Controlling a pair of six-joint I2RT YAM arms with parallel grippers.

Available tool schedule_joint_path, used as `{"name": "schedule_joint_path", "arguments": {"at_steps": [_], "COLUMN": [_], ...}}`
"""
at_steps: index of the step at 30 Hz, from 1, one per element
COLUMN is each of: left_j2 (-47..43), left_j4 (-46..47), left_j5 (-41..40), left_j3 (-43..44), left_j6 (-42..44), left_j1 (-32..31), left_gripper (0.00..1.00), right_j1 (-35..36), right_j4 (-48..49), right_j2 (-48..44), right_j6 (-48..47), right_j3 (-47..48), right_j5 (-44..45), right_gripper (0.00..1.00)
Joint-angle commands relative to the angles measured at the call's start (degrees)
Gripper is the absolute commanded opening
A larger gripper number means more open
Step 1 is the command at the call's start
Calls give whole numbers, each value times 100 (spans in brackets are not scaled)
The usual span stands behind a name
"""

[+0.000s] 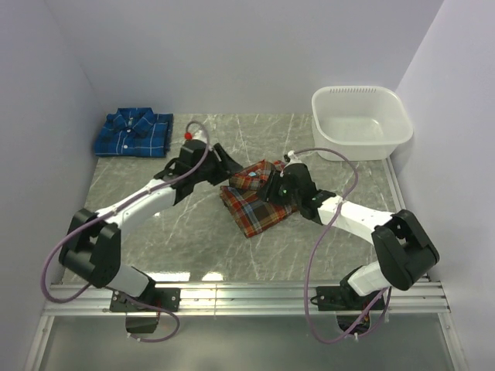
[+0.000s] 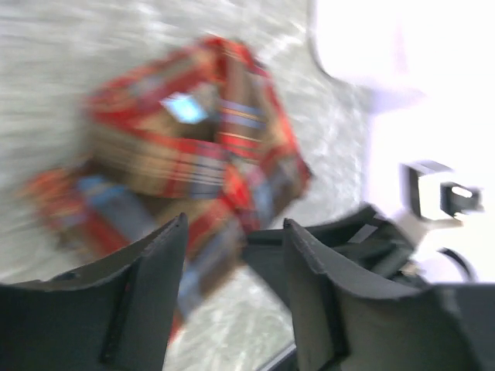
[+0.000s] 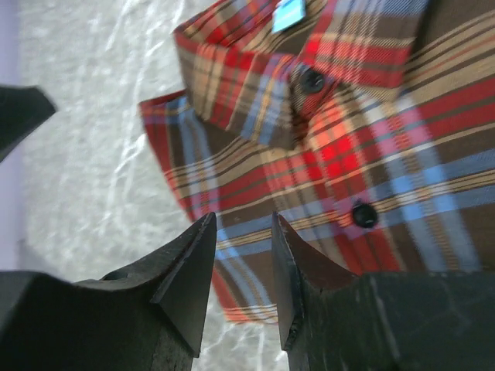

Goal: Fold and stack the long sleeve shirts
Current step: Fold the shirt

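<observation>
Marble table (image 1: 201, 251), walled on three sides, lies bare at lower centre. Tub (image 1: 360, 91) sits upper right and the folded blue shirt (image 1: 133, 133) upper left. The folded red shirt (image 1: 255, 210) lies mid-frame. Left gripper (image 2: 232, 224) is spread and right gripper (image 3: 241, 220) narrowly parted, both over it. Only the right wrist view shows its buttons.

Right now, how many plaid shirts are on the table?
2. The blue shirt lies folded at the far left corner; the red-orange shirt lies in the middle, under both claws. None seems hidden.
</observation>
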Motion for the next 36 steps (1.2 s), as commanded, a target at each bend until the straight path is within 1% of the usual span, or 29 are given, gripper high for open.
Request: {"name": "schedule_joint_path", "arguments": {"at_steps": [1,2,3,6,9,13,16,21,26,29,30,32,33,34,36], "left_j2": [422,658,765,1116,1380,1618,1644,1592,1557,1583,1609,1653,1671,1706,1741], "left_j4": [198,198,476,785,935,1234,1261,1138,901,743,647,585,549,497,339], "left_j5": [190,181,225,225,50,5,-56,-153,-276,-302,-302,-267,-241,-197,-170], "left_j3": [325,308,273,-69,-491,-1053,-1291,-1406,-1389,-1328,-1275,-1205,-1161,-1021,-679], "left_j6": [-129,-155,-243,-349,-401,-454,-463,-375,-279,-165,-138,-16,28,81,239], "left_j1": [-323,-358,-367,-376,-359,-306,-201,80,327,616,817,1055,1283,1389,1583], "left_gripper": [56,54,50,44,42,42,43,43,43,43,43,43,43,43,45], "right_j1": [-69,-77,-77,-86,-95,-95,-95,-95,1,300,379,660,765,993,1231], "right_j4": [1110,1199,1278,1594,1814,1789,1683,1393,1059,1129,1155,1173,1164,1138,963], "right_j2": [-131,-35,9,308,581,757,818,959,1301,1573,1679,1994,2101,2284,2470], "right_j6": [538,591,705,951,1101,1110,1066,926,838,995,1100,1206,1233,1233,1181], "right_j3": [-168,-273,-335,-546,-705,-863,-968,-986,-680,-416,-310,93,251,601,1033], "right_j5": [-686,-739,-783,-985,-1258,-1452,-1461,-1495,-1847,-2005,-2049,-2180,-2199,-2208,-2094], "right_gripper": [42,41,41,41,39,38,38,37,37,37,37,37,37,37,37]}}
